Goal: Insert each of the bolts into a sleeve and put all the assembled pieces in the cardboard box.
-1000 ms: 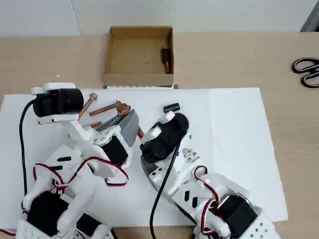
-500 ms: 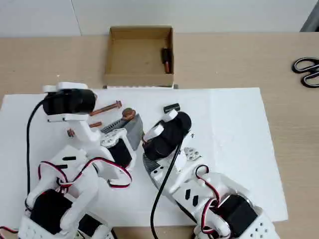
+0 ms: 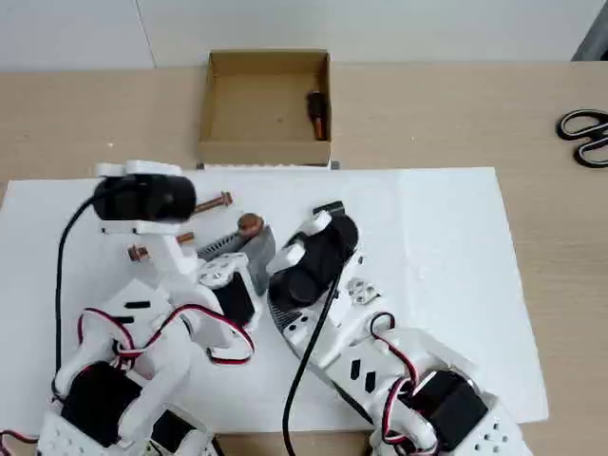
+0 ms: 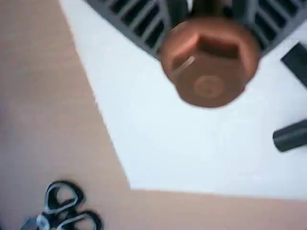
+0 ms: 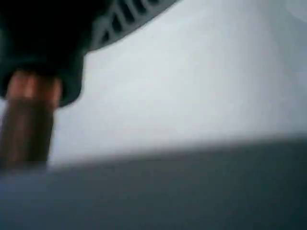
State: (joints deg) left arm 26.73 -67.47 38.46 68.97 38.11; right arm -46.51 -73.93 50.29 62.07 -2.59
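Note:
My left gripper (image 3: pixel 251 239) is shut on a copper bolt (image 3: pixel 250 225). In the left wrist view its hex head (image 4: pixel 209 60) sits between the dark ribbed fingers (image 4: pixel 129 19). My right gripper (image 3: pixel 278 261) stands close beside it, shut on a black sleeve (image 5: pixel 43 48). The bolt's copper shaft (image 5: pixel 29 124) enters that sleeve. Two loose bolts (image 3: pixel 211 202) (image 3: pixel 142 252) lie on the white sheet (image 3: pixel 446 247) by the left arm. A spare black sleeve (image 3: pixel 328 206) lies ahead of the right arm. The cardboard box (image 3: pixel 261 142) holds one assembled piece (image 3: pixel 316 114).
Scissors (image 3: pixel 584 133) lie on the wooden table at the far right, off the sheet. Two black sleeves (image 4: pixel 290 135) (image 4: pixel 297 57) lie on the sheet in the left wrist view. The right edge of the sheet is bare.
The left arm has swung right and drawn back with the bolt, bringing its head closer to the right gripper. The right arm has barely shifted.

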